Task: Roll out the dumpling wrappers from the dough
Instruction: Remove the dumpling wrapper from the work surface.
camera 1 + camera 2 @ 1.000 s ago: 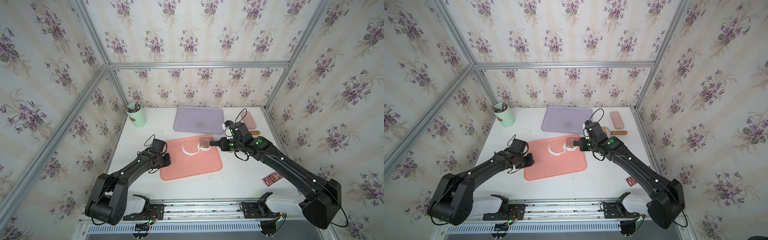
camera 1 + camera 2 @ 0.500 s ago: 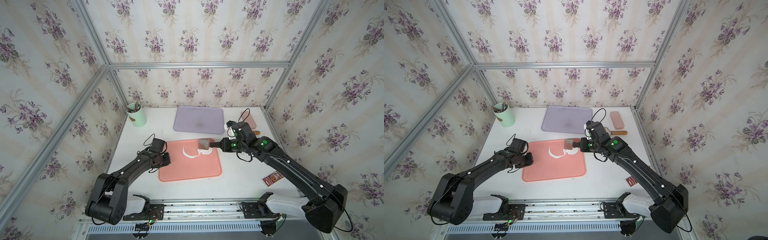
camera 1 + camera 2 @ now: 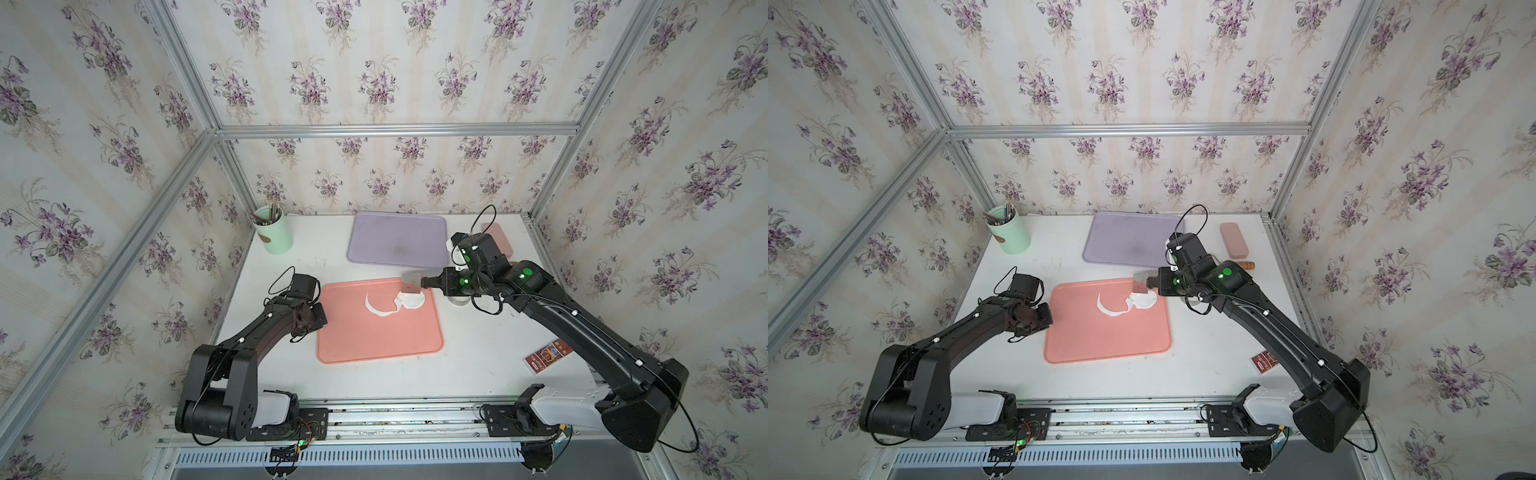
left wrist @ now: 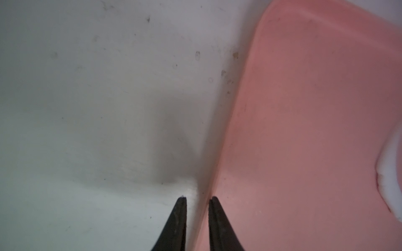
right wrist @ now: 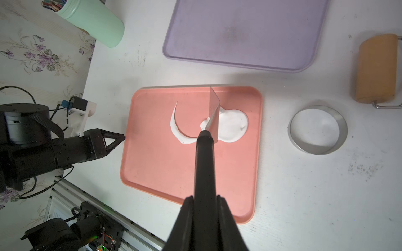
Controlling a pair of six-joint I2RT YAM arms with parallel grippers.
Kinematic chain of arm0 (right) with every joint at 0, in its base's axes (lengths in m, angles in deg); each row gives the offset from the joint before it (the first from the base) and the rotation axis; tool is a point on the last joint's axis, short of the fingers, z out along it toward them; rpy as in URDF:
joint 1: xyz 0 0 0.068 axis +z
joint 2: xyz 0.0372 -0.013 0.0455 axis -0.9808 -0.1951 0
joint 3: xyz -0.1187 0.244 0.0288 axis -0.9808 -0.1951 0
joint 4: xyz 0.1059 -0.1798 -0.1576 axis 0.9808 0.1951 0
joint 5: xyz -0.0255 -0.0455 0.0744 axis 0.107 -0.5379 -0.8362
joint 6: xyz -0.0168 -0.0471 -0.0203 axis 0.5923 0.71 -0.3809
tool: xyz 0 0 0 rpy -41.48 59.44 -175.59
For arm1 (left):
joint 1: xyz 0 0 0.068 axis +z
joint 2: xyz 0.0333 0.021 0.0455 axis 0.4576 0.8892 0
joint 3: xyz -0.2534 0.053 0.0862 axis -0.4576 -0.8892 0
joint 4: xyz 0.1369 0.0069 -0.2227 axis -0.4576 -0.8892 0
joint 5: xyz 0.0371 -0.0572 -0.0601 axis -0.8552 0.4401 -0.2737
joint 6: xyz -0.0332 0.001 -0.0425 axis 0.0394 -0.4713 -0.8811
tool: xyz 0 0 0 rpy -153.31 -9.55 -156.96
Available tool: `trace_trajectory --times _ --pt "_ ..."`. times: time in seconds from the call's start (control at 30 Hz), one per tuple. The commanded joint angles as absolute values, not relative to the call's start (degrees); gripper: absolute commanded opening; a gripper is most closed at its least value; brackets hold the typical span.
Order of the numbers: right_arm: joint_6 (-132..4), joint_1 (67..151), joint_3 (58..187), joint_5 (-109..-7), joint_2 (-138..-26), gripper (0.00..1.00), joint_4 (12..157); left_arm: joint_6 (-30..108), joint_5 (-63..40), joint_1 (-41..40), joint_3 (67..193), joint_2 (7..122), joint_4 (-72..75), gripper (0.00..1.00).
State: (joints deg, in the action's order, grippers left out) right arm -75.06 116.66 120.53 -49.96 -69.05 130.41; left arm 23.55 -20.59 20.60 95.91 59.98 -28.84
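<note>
Floral wallpaper and aluminium framing close in a white bench (image 3: 478,357). In both top views a pink tray (image 3: 378,332) lies mid-bench, with a purple tray (image 3: 397,239) behind it and a green cup (image 3: 274,237) at the back corner on the left. The dumpling wrapper (image 3: 413,301), a flat white disc, lies in the pink tray's far right corner, with a crescent scrap (image 3: 376,308) of dough just beside it. The right tool (image 3: 426,282) extends from the right, closed on a scraper (image 3: 410,282) whose blade stands over the dumpling wrapper's edge. The left tool (image 3: 319,316) sits at the pink tray's left rim. In a top view a pink case (image 3: 1234,246) and a card (image 3: 1262,361) lie on the bench's right side.

The left wrist view is blurred. It shows the left tool (image 4: 198,198) part open and straddling the pink tray's rim, one tip on the bench side and one on the tray side.

In the right wrist view the right tool (image 5: 204,196) is clamped on the scraper's black handle. The scraper (image 5: 214,104) stands on edge where the dumpling wrapper (image 5: 233,126) and crescent scrap (image 5: 175,126) meet. A metal ring (image 5: 317,150) and a wooden roller (image 5: 376,67) lie on the bench beside the pink tray.
</note>
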Motion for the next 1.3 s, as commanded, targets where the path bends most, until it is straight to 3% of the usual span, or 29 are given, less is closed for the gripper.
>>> trace_trajectory --times 0.0,0.3,0.8,1.0,1.27 --pt "-74.0 116.7 121.3 -50.2 -70.5 0.0 133.1 24.0 -18.0 20.7 96.7 61.5 -27.8 0.24" --pt "-73.6 116.7 123.0 -54.7 -73.0 0.0 132.6 24.9 -16.3 20.7 96.9 65.7 -27.1 0.23" --pt "-71.9 117.7 124.0 -48.7 -75.1 0.0 137.9 24.9 -15.1 20.7 97.3 66.6 -27.0 0.14" --pt "-73.7 118.6 120.3 -57.9 -75.5 0.0 129.1 25.6 -12.8 20.7 97.5 67.9 -26.2 0.0" --pt "-77.8 118.5 116.7 -64.4 -74.3 0.0 122.0 26.0 -13.4 20.7 98.2 68.3 -27.2 0.0"
